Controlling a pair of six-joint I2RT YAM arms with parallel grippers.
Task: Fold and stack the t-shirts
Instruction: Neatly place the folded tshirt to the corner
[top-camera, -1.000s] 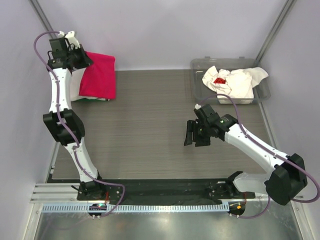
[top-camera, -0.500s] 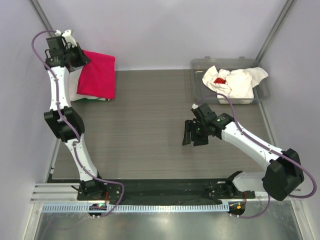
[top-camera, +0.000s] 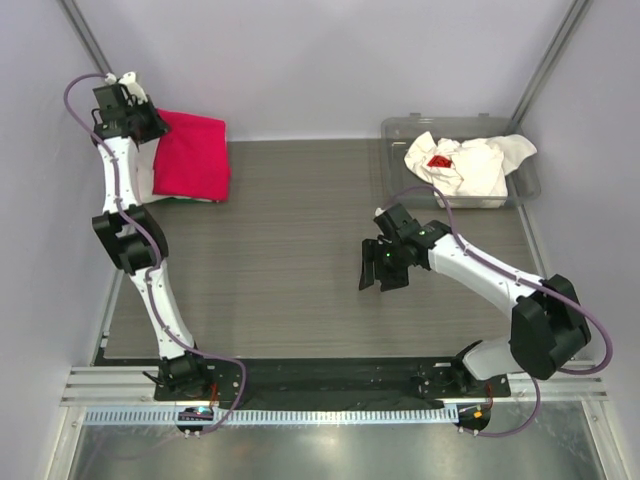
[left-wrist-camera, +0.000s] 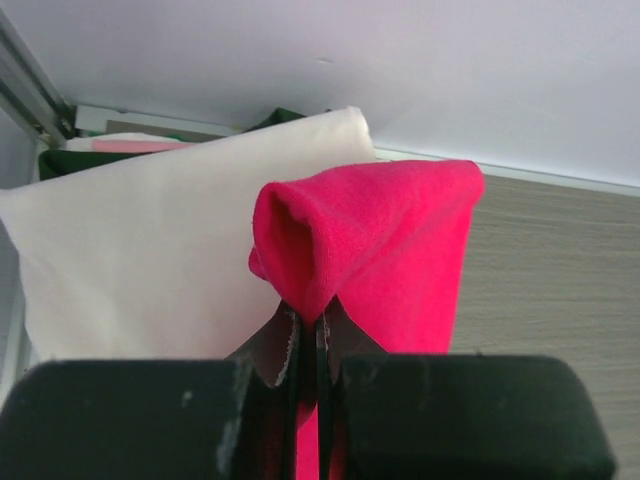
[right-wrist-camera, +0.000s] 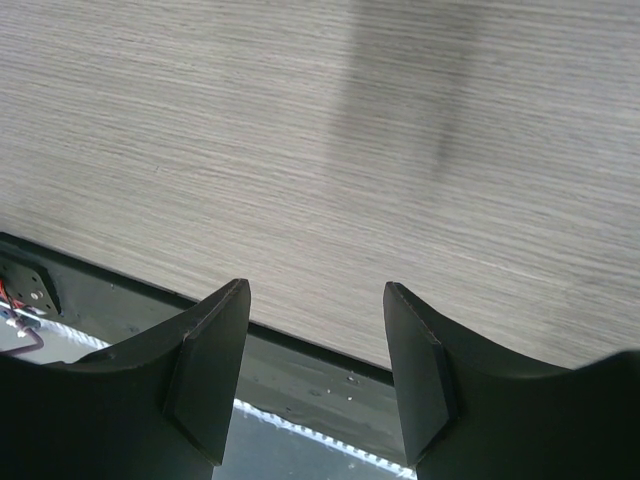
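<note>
The crimson red t-shirt (top-camera: 192, 155) lies folded at the table's far left, on top of a cream folded t-shirt (top-camera: 147, 178). My left gripper (top-camera: 150, 122) is shut on the red shirt's left edge, pinching a fold of it (left-wrist-camera: 330, 260) over the cream shirt (left-wrist-camera: 140, 270). Crumpled white t-shirts (top-camera: 470, 165), one with a small red mark (top-camera: 438, 161), lie in the clear grey tub (top-camera: 398, 178) at the far right. My right gripper (top-camera: 375, 272) is open and empty above the bare table middle; it also shows in the right wrist view (right-wrist-camera: 315, 380).
A dark green cloth edge (left-wrist-camera: 280, 117) pokes out under the stack near the back wall. The metal frame rail (left-wrist-camera: 30, 85) runs close on the left. The table's front edge and dark base strip (right-wrist-camera: 300, 365) lie below my right gripper.
My left gripper has pulled the red shirt's edge slightly to the left and down, over the cream shirt. My right gripper has drifted left and slightly down.
</note>
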